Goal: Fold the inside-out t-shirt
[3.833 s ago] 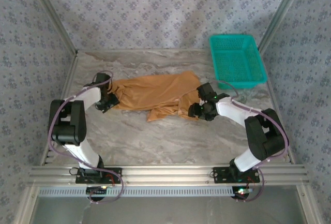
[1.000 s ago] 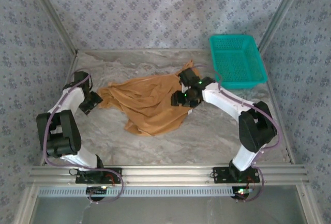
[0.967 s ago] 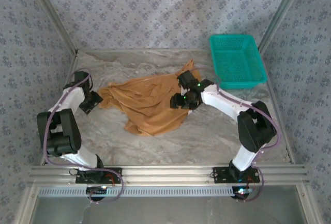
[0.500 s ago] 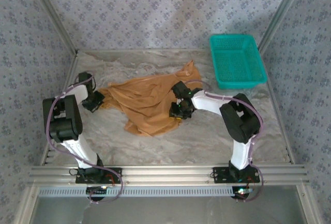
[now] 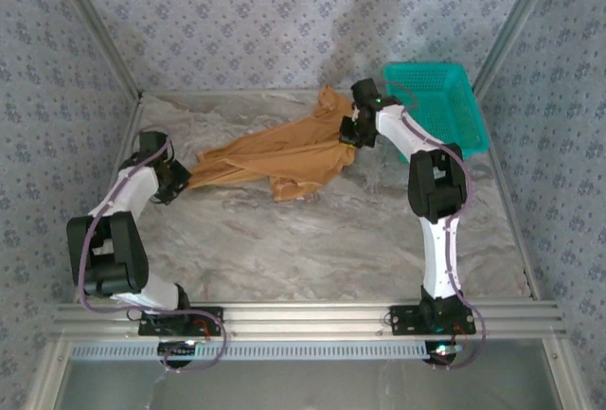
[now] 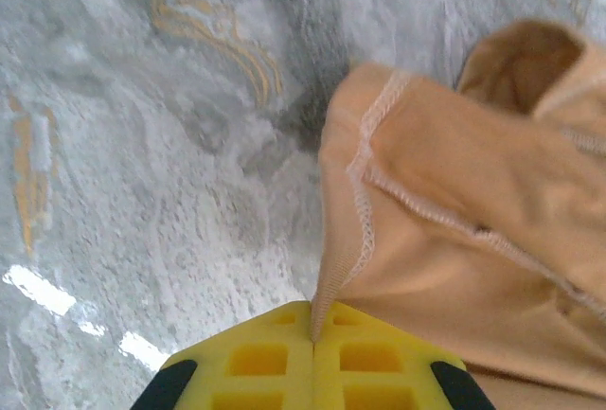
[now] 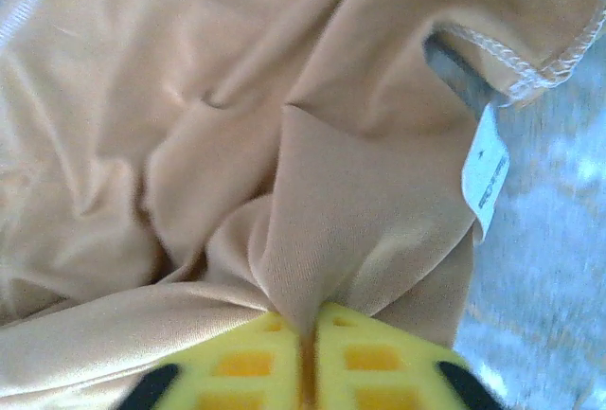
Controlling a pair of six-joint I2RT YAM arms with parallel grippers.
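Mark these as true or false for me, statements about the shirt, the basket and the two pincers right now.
1. The left pincer is shut on a stitched edge of the t-shirt. True.
2. The t-shirt lies inside the teal basket. False: it lies on the table, left of the basket.
3. A small white label shows on the t-shirt close to the right pincer. True.
4. The right pincer hangs open over bare table. False: it is shut on a fold of the t-shirt.
5. The t-shirt is folded into a neat square. False: it is crumpled and drawn out between the two pincers.
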